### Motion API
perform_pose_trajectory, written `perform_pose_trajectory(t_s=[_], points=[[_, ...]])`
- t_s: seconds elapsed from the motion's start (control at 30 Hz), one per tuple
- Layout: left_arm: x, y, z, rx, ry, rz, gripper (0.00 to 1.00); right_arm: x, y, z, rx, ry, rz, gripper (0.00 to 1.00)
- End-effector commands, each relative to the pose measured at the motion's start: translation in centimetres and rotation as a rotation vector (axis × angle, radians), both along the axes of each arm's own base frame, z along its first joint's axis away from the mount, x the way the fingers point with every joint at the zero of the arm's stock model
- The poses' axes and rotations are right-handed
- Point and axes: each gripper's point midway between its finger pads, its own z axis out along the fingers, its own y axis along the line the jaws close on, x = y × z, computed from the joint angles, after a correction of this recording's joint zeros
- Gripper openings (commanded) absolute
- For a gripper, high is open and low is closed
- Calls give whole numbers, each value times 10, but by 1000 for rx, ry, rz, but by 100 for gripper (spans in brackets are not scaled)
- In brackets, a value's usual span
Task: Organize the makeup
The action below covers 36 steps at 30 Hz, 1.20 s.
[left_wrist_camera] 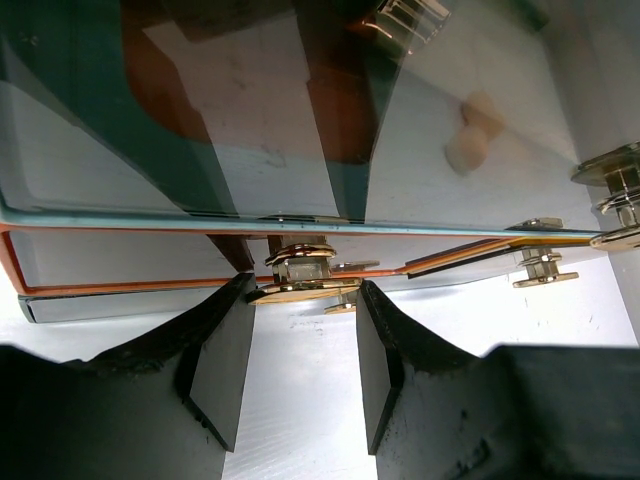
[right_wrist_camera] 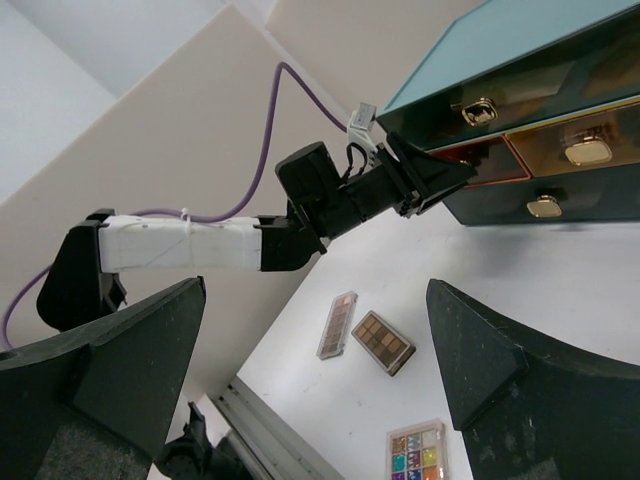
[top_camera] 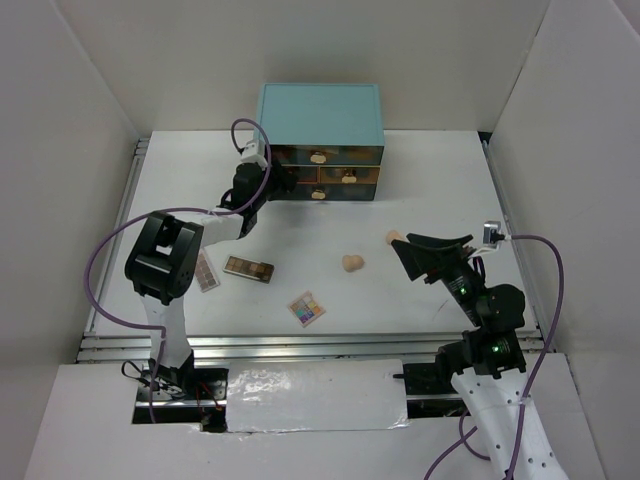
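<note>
My left gripper (top_camera: 264,186) is at the front of the teal chest of drawers (top_camera: 320,112), its jaws closed on the gold knob (left_wrist_camera: 300,272) of the middle left drawer. Loose makeup lies on the white table: a narrow eyeshadow palette (top_camera: 206,271), a brown palette (top_camera: 248,268), a square multicolour palette (top_camera: 307,309) and two peach sponges (top_camera: 352,263) (top_camera: 394,237). My right gripper (top_camera: 432,256) hangs open above the table's right side, holding nothing. Its wrist view looks down on the narrow palette (right_wrist_camera: 337,324), the brown palette (right_wrist_camera: 383,342) and the multicolour palette (right_wrist_camera: 417,453).
The chest stands against the back wall, with gold knobs (right_wrist_camera: 586,150) on its mirrored drawer fronts. White walls close in the table on the left, right and back. A metal rail (top_camera: 300,345) runs along the near edge. The left arm (right_wrist_camera: 200,245) stretches across toward the chest.
</note>
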Motion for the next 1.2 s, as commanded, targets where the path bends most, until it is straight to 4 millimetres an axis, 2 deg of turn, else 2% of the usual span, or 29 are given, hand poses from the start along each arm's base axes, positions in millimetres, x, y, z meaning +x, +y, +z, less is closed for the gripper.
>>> perform_pose_trajectory(t_s=[0.0,0.13,0.4,0.6,0.67,0.7,0.77,0.9,0.97,1.07,1.17], points=[[13,-1,31,5,-89,30,1,-5,-4,14,-11,-46,-23,99],[12,-5,33,14,-84,28,0,-8,-6,15,-15,-51,-33,99],[-8,-14,40,9,-107,40,0,-14,-10,17,-24,-53,-49,99],[-30,-17,33,10,-99,47,0,-20,-12,22,-27,-65,-55,99],[-34,-18,37,-3,-106,48,0,-22,-12,18,-33,-47,-54,99],[-39,-19,32,0,-96,45,0,-23,-13,19,-35,-50,-56,99],[-44,-20,35,-9,-103,44,0,-25,-13,18,-39,-45,-57,99],[-64,-27,28,-5,-87,39,0,-29,-14,19,-43,-43,-57,99],[-70,-25,33,-19,-97,50,0,-30,-13,19,-46,-41,-52,99],[-87,-24,26,-36,-89,51,0,-31,-12,17,-51,-32,-45,99],[-99,-25,33,-46,-97,49,0,-31,-11,15,-59,-27,-37,99]])
